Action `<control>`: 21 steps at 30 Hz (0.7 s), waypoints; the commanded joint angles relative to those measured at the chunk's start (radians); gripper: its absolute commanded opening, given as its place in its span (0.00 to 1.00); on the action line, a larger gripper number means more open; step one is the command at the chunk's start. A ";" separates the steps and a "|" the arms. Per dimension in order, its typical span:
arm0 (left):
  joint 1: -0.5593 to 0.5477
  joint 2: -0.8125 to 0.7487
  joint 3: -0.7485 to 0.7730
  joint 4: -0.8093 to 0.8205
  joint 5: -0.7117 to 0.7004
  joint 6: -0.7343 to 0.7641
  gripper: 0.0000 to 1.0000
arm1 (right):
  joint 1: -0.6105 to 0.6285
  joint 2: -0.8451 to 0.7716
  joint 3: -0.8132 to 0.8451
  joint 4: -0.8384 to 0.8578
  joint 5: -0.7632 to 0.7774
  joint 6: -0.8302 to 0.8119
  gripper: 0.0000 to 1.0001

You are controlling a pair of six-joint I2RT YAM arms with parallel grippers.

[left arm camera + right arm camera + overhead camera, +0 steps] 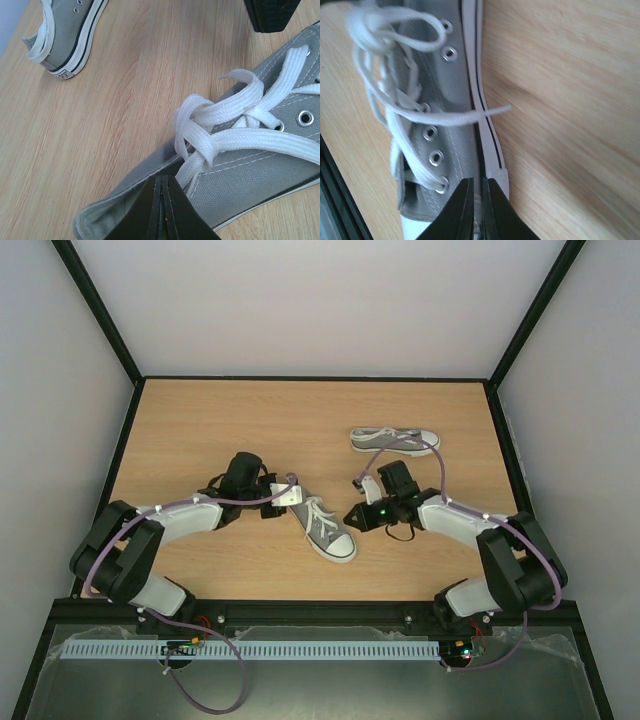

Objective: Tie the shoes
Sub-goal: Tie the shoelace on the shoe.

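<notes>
The knot on the near shoe (322, 528) looks slack, so this step likely wants a level, even pull on both laces (235, 135), without dragging the shoe. The left gripper (162, 215), pressed together, hangs over the heel's left end; whether it nips a lace is unclear. The right gripper (479, 210), all but closed, sits at the toe's right edge. The other shoe (395, 439) lies toward the back, a little right of centre.

No legible lettering on the shoes (322, 525), heel label (63, 75) too blurred.
</notes>
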 commanded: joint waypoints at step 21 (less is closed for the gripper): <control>-0.018 -0.048 -0.037 -0.009 0.064 0.025 0.04 | 0.002 0.340 0.339 0.150 -0.148 0.115 0.47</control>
